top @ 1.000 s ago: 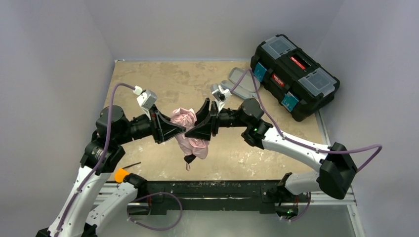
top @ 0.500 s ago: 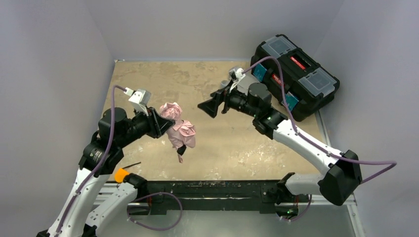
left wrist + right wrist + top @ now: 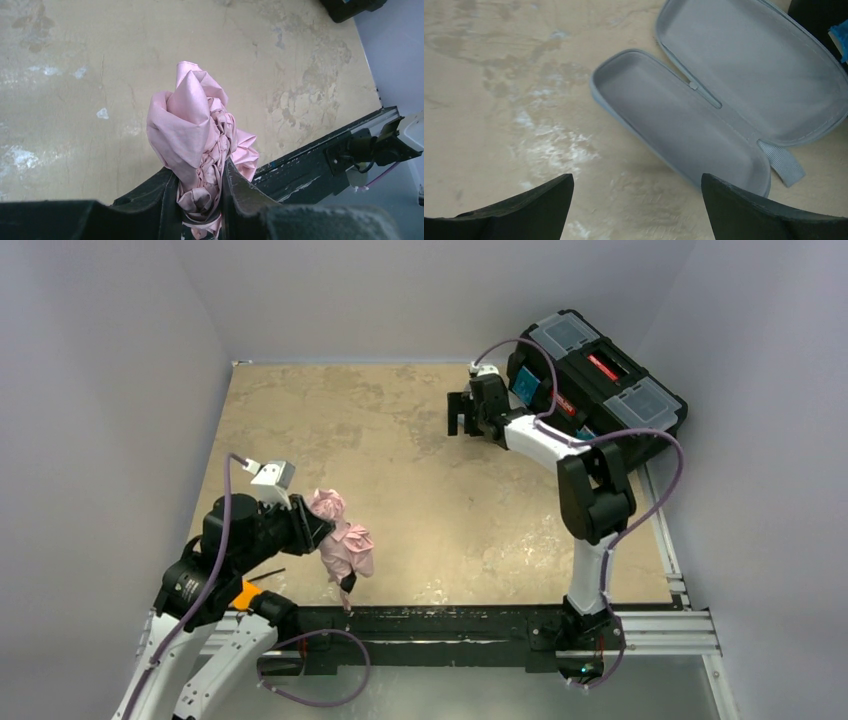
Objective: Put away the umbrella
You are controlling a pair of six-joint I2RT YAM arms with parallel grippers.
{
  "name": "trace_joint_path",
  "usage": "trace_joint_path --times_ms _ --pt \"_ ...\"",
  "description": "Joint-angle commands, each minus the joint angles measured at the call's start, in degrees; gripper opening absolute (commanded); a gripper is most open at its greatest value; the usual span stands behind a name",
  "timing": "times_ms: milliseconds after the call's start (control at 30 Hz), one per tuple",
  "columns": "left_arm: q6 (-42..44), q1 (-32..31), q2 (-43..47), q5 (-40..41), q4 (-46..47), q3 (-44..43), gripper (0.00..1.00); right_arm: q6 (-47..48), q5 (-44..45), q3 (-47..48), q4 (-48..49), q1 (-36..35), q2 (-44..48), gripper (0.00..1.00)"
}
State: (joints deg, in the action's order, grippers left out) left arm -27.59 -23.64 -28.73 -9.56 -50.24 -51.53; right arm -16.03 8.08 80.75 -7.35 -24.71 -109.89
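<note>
The umbrella is found at the lower left of the overhead view, held off the bench close to its near edge. It is seen there as a crumpled pink bundle with a dark end hanging down toward the black frame rail. The left hand is clamped on it from the left. The left wrist view shows the grip closest: the two dark fingers are closed narrowly, pink fabric is pinched between them, and the rest of the canopy is bunched in loose folds beyond the fingertips. Whether the shaft is also caught cannot be told.

The right hand is seen well apart from it, at the upper centre-right of the overhead view, just beside a black toolbox with clear lid compartments and blue latches. From above, what lies under this hand is mostly hidden by the arm. The right wrist view shows it: a grey oval case lies open on the bench, both felt-lined halves facing up, a fabric loop at its lower right end. The fingers are spread wide at the bottom corners of that view, with nothing held between them.
</note>
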Motion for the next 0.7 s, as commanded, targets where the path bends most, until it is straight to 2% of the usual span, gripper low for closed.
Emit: trace_joint_path --times_ms 0,333,400,500,533,667 --pt "-2.1 0.3 4.2 0.7 -1.7 1.2 0.00 5.7 8.1 8.6 -2.2 0.2 -4.4 0.99" --pt "-2.2 0.3 7.2 0.4 -4.2 2.6 0.00 11.3 10.0 16.5 -2.0 0.7 -14.5 0.92" --pt "-2.1 0.3 7.4 0.3 -4.4 2.6 0.00 12.8 8.9 18.3 -2.5 0.8 -16.2 0.80" --pt "-1.9 0.3 7.8 0.8 -4.4 2.6 0.00 15.3 3.8 20.8 -3.9 0.7 -17.5 0.39" --pt "-1.9 0.3 8.0 1.0 -4.4 2.7 0.00 15.6 2.3 20.8 -4.0 0.7 -17.2 0.30" --pt "-1.9 0.3 8.1 1.4 -4.2 3.1 0.00 21.2 -3.7 16.1 -2.1 0.3 -12.7 0.08"
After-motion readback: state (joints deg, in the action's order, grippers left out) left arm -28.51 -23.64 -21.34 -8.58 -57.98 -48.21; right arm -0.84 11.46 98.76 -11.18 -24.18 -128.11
